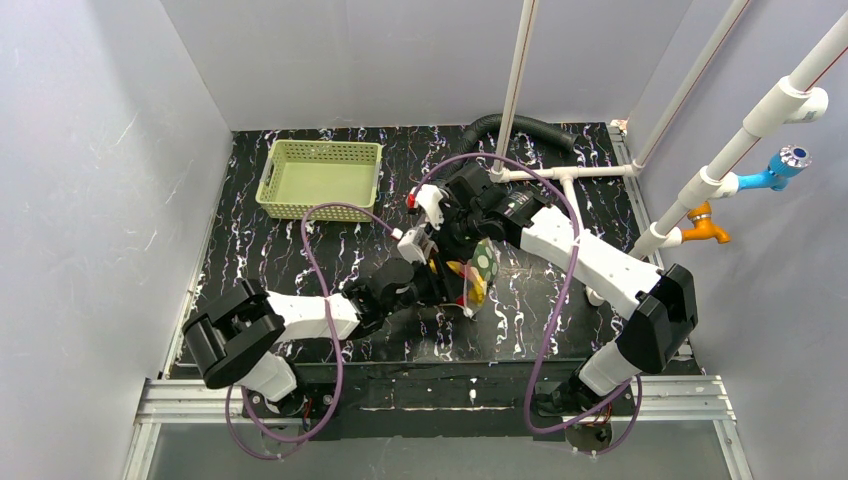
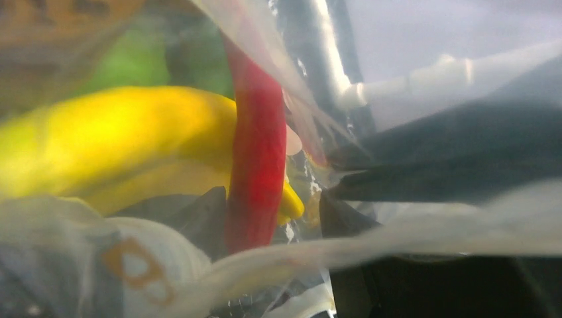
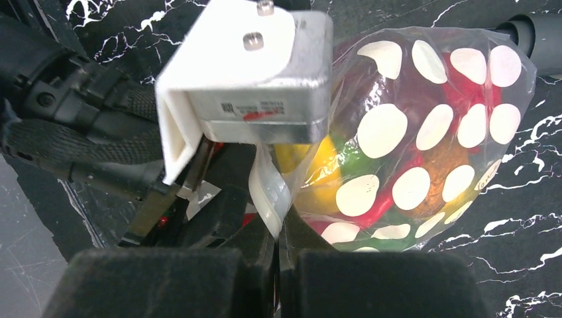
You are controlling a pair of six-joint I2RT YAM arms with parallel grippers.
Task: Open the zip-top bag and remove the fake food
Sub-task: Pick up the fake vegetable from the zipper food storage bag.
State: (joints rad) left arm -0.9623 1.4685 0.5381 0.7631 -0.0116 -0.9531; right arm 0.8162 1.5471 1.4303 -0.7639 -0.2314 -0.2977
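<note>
The zip-top bag (image 1: 484, 268) (image 3: 424, 132), clear with white oval spots, hangs mid-table between both arms. My right gripper (image 1: 455, 248) (image 3: 278, 242) is shut on its white zip strip (image 3: 268, 192) at the mouth. The fake food bulges inside: yellow, red, green and brown pieces. My left gripper (image 1: 432, 274) (image 2: 265, 209) reaches into the mouth. Its dark fingers (image 2: 195, 215) stand apart on either side of the red chili (image 2: 255, 159), whose lower end lies against the yellow banana (image 2: 132, 132). A small gap shows beside the banana's tip. A blurred fold of the bag's rim (image 2: 397, 238) crosses in front.
A pale green lattice basket (image 1: 320, 178) stands at the back left. White pipes (image 1: 520, 90) and a black hose (image 1: 525, 128) run along the back and right side, with blue and orange taps (image 1: 775, 175). The left wrist camera housing (image 3: 245, 73) sits close in front of my right gripper.
</note>
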